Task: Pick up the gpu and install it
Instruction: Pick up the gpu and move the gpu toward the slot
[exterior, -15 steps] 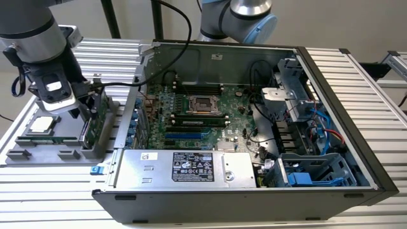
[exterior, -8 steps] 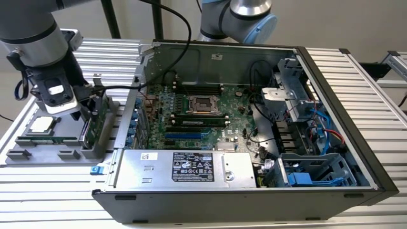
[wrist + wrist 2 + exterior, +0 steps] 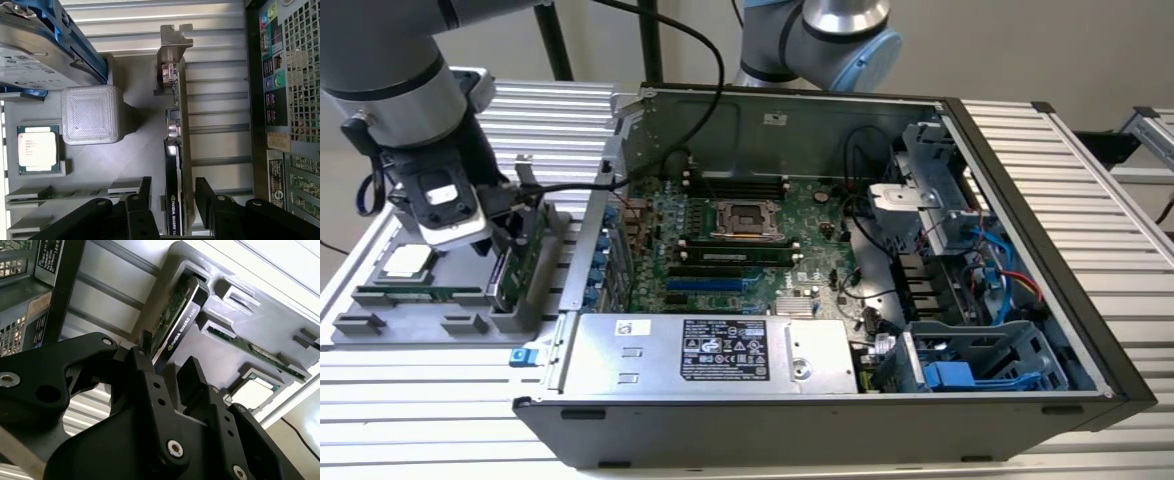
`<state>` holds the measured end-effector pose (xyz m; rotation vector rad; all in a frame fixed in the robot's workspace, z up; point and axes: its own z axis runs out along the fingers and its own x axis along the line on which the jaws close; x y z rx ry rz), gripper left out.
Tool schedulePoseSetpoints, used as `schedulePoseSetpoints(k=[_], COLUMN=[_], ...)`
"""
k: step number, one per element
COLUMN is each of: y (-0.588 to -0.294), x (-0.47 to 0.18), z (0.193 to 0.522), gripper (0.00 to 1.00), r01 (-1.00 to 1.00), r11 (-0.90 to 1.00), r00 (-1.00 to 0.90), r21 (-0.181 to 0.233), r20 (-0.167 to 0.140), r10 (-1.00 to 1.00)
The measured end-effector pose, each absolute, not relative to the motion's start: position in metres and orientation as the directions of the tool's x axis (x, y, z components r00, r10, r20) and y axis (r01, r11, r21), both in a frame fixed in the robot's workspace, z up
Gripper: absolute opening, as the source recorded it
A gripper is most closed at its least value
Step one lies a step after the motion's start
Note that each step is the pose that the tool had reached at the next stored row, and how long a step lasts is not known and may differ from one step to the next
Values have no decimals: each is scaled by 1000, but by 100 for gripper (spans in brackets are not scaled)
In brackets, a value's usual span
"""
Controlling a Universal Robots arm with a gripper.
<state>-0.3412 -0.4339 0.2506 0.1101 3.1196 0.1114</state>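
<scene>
Case (image 3: 787, 425), an open sheet-steel tower, stands beside the claw (image 3: 174, 189). Under the claw we note a matte grey moulded tray (image 3: 135, 160). The gpu (image 3: 175, 135), a thin green board with black shroud and silver bracket, stands on edge in a tray slot between the claw's black fingers (image 3: 146, 190), which are spread, flanking it. A square processor chip (image 3: 39, 150) lies farther off.

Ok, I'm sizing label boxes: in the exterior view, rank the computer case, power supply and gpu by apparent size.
1. computer case, largest by far.
2. power supply.
3. gpu, standing on edge, smallest.
</scene>
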Motion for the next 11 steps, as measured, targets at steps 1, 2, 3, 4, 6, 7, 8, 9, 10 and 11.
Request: schedulePoseSetpoints(k=[1,2,3,4,6,7,8,9,10,11], y=[-434,-434,-434,-434,-434,-434,-434,-434,-434,-434], x=[-341,-341,-341,-341,-341,-341,-341,-341,-341,-341], z=[250,249,249,248,247,246,246,245,245,244], gripper=[100,100,100,100,100,100,100,100,100,100], r01=[70,70,70,70,70,70,70,70,70,70], r11=[995,995,995,995,995,995,995,995,995,995], r00=[-997,-997,-997,-997,-997,-997,-997,-997,-997,-997], r21=[72,72,72,72,72,72,72,72,72,72], r20=[-15,-15,-16,-16,-15,-15,-15,-16,-15,-15], r10=[71,71,71,71,71,71,71,71,71,71])
